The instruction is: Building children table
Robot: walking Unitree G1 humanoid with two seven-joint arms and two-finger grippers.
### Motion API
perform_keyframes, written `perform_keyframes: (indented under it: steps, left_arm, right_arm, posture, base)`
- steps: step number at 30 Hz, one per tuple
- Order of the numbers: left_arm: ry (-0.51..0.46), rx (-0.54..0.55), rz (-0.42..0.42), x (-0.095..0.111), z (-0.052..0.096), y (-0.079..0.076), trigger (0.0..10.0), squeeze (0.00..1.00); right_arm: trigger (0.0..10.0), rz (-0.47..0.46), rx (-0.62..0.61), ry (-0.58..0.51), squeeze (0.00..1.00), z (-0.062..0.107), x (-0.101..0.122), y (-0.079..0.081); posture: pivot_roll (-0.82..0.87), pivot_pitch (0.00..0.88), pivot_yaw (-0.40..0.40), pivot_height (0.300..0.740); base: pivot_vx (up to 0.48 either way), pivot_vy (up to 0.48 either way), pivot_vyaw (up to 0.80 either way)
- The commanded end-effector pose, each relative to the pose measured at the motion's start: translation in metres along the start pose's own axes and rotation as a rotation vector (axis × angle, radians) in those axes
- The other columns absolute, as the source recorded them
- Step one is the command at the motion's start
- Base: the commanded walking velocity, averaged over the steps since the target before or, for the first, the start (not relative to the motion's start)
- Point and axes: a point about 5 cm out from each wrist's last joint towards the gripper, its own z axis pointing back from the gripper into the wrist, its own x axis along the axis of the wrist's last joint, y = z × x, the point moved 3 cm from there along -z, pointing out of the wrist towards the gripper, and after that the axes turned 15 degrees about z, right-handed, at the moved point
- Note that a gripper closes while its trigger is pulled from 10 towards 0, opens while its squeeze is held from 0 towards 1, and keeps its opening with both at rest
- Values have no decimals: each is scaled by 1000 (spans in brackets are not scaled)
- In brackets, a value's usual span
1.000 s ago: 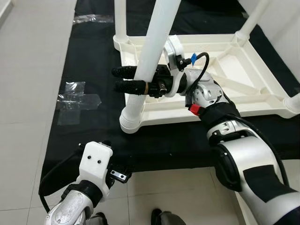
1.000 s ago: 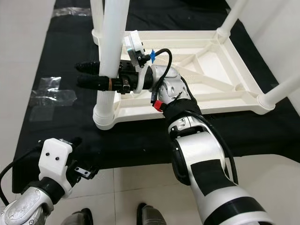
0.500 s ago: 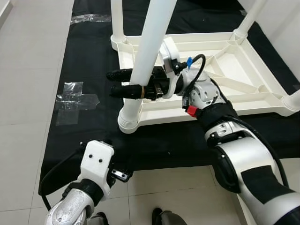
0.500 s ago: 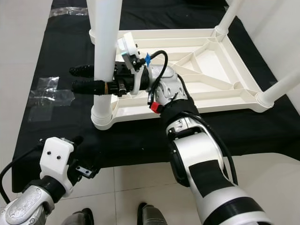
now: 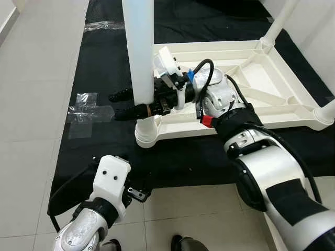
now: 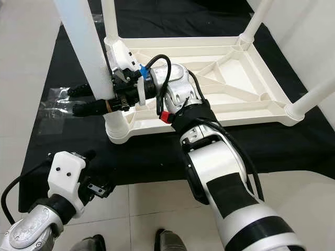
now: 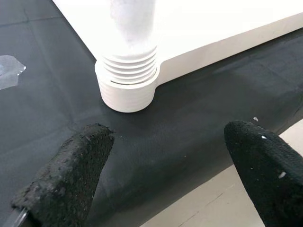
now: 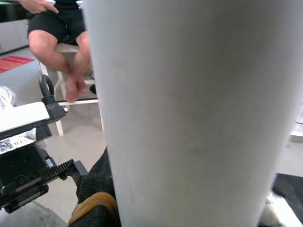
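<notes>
Nearest to you, your left gripper [image 7: 161, 165] hangs low over the front edge of the black mat [image 5: 104, 68] with its two black fingers spread wide and holding nothing, aimed at the threaded socket [image 7: 127, 80] where the near leg meets the table. Just beyond it, your right gripper [image 5: 131, 104] has its fingers pressed on either side of the white table leg [image 5: 140, 52], a little above that socket, and the leg stands close to upright with its ribbed foot seated in the corner of the upturned white table frame [image 5: 251, 89]. Watch the thread: judging from the left wrist view, several ridges are exposed above the collar, so the leg looks only partly screwed in, and if you push sideways while turning it could cross-thread or pop out. The frame lies loose on the mat, so a hard twist may drag the whole table round instead of tightening the leg. Farther back, the other legs [image 6: 309, 102] rise at the far and right corners, but their tops are cut off by the picture edges. In the right wrist view the leg blocks nearly everything; you can make out one dark finger beside it and, behind, a seated person's legs [image 8: 61, 52], blurred
</notes>
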Motion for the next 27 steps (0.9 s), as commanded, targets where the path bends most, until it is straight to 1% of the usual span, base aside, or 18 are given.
perform_keyframes:
  steps: [1, 2, 3, 4, 6, 8, 9, 10, 12, 13, 14, 17, 20, 27]
  left_arm:
    - [18, 1, 7, -5, 1, -2, 10000, 0]
    - [15, 1, 9, -5, 0, -3, 10000, 0]
    - [14, 1, 9, -5, 0, -3, 10000, 0]
    - [14, 1, 9, -5, 0, -3, 10000, 0]
    - [12, 4, 9, -5, 0, -3, 10000, 0]
    - [12, 4, 9, -5, 0, -3, 10000, 0]
    - [10, 9, 7, -4, 0, -1, 10000, 0]
    - [10, 9, 7, -4, 0, -1, 10000, 0]
    - [11, 13, 3, -5, 0, 0, 10000, 0]
    - [11, 13, 3, -5, 0, 0, 10000, 0]
    - [11, 14, 3, -5, 1, 1, 10000, 0]
    - [12, 12, 1, -5, 0, 1, 10000, 0]
    - [12, 9, -2, -5, 0, 2, 10000, 0]
    - [12, 4, -8, -6, -1, 2, 10000, 0]
  right_arm:
    - [10000, -355, 112, 183, 0, -7, -76, 56]
    - [10000, -394, 82, 163, 0, -10, -77, 55]
    - [10000, -404, 71, 159, 0, -11, -78, 55]
    - [10000, -404, 71, 159, 0, -11, -78, 55]
    - [10000, -426, 32, 149, 0, -12, -80, 54]
    - [10000, -426, 32, 149, 0, -12, -80, 54]
    - [10000, -434, -40, 140, 0, -12, -82, 49]
    - [10000, -434, -40, 140, 0, -12, -82, 49]
    - [10000, -455, -135, 141, 0, -9, -84, 43]
    - [10000, -455, -135, 141, 0, -9, -84, 43]
    - [10000, -457, -178, 136, 0, -6, -85, 40]
    - [10000, -462, -209, 132, 0, -2, -87, 39]
    - [10000, -466, -278, 127, 0, 10, -92, 41]
    - [10000, -467, -263, 87, 0, 19, -95, 50]
  posture:
    - [143, 313, -133, 740]
    - [142, 313, -135, 740]
    - [142, 313, -135, 740]
    - [142, 313, -135, 740]
    - [148, 312, -139, 740]
    - [148, 312, -139, 740]
    - [148, 315, -141, 740]
    - [148, 315, -141, 740]
    - [148, 315, -141, 740]
    - [148, 315, -141, 740]
    - [146, 314, -137, 740]
    - [149, 310, -133, 740]
    - [147, 302, -127, 740]
    - [148, 291, -121, 740]
  base:
    - [0, 0, 0]
    - [0, 0, 0]
    - [0, 0, 0]
    - [0, 0, 0]
    - [0, 0, 0]
    - [0, 0, 0]
    - [0, 0, 0]
    - [0, 0, 0]
    - [0, 0, 0]
    - [0, 0, 0]
    - [0, 0, 0]
    - [0, 0, 0]
    - [0, 0, 0]
    - [0, 0, 0]
